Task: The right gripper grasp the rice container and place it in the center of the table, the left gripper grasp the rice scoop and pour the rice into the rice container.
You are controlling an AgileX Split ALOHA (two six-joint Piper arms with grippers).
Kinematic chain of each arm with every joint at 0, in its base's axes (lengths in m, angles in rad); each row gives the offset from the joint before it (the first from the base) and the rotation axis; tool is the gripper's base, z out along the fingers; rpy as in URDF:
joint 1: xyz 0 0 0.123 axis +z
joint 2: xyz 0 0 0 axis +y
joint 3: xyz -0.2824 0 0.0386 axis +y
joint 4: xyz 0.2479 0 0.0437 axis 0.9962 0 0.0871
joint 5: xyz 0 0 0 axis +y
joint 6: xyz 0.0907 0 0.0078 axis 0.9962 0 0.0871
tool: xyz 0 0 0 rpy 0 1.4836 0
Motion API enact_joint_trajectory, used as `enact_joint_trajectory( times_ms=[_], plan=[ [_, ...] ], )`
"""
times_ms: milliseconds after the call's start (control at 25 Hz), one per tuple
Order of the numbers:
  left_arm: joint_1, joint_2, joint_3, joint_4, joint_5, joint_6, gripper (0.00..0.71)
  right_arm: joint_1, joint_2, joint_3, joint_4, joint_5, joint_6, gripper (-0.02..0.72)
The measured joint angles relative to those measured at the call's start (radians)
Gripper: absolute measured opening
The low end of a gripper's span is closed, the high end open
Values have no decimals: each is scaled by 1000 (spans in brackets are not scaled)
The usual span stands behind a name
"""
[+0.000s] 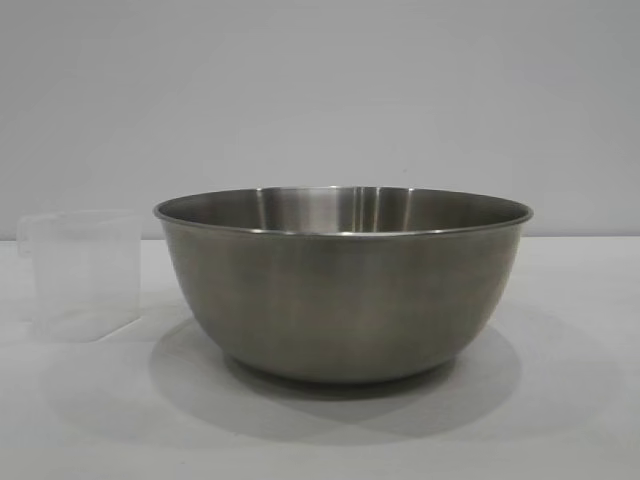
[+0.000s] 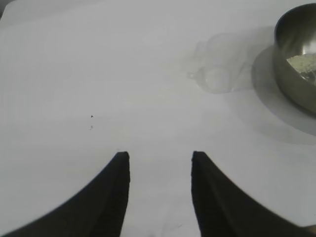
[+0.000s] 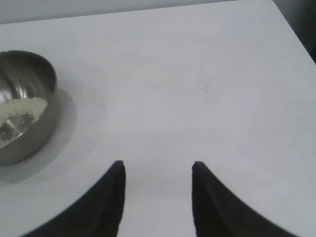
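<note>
The rice container (image 1: 343, 290) was seen standing upright on the table (image 1: 560, 420), near the middle of the exterior view, its rolled rim level. The rice scoop (image 1: 82, 275) stood upright just beside it on that view's left, apart from the bowl wall, with its handle near the rim on the side turned away from the bowl. No rice could be made out in the scoop.

In the left wrist view, the left gripper (image 2: 160, 165) was held above bare table, its 2 dark fingers (image 2: 111, 197) spread apart with nothing between them. The scoop (image 2: 219, 69) and the container (image 2: 296, 59) were seen farther off, well clear of the fingertips, and a patch of rice (image 2: 303, 64) lay inside the bowl.

In the right wrist view, the right gripper (image 3: 158, 170) was likewise held over bare table, its fingers (image 3: 212, 202) parted and empty. The container (image 3: 24, 106) lay off to one side, well apart from the fingertips, and a thin spread of rice (image 3: 22, 111) covered part of its floor.
</note>
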Motion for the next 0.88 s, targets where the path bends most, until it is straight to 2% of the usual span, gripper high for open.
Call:
enact_joint_trajectory(
  times_ms=[600,880],
  plan=[
    [0,-15,0,0,0,-4,275,0,-17,0,0,0,0,303],
    [48,-17,0,0,2,-4,275,0,-38,0,0,2,0,303]
  ],
)
